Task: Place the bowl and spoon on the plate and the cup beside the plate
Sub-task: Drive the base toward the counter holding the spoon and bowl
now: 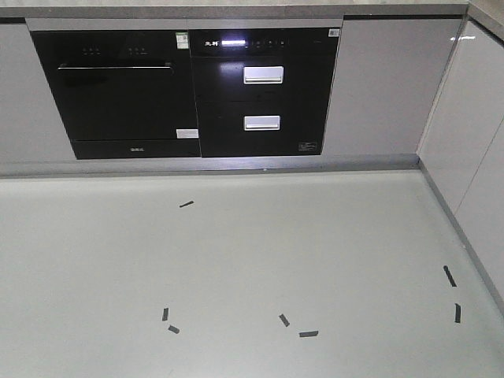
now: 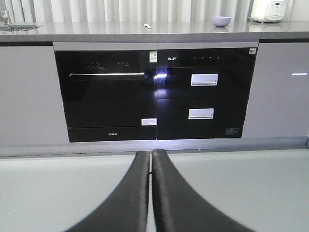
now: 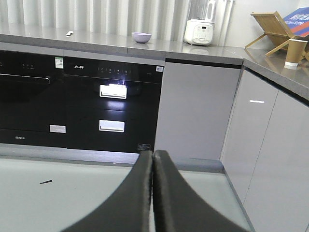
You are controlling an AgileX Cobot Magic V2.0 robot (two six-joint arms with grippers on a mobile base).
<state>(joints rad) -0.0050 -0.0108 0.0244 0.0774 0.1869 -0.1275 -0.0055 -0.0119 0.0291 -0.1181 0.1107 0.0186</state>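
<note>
right wrist-mounted: smooth black right hand [image 3: 153, 152] and left hand [image 2: 151, 151] both pressed together; round lavender bowl [image 3: 141, 37] on glossy counter [image 3: 203, 49].

Oven [image 2: 106, 92]: green-and-white sticker [image 2: 152, 56] at top right, white label [image 2: 148, 122] low on the door, logo [image 2: 113, 134] on the bottom strip; none legible.
Drawer unit [image 2: 205, 92]: white brand mark [image 2: 172, 58] at top left, small-print sticker [image 2: 232, 131] at bottom right; too small to read.

Even, cool indoor light, moderately bright; shadows faint. White glare patch on black appliance glass [image 2: 161, 76], mid-frame, left wrist view. Thin highlight streak on glossy cabinet door [image 3: 256, 101], right side, right wrist view. Overall slightly soft, grainy.
</note>
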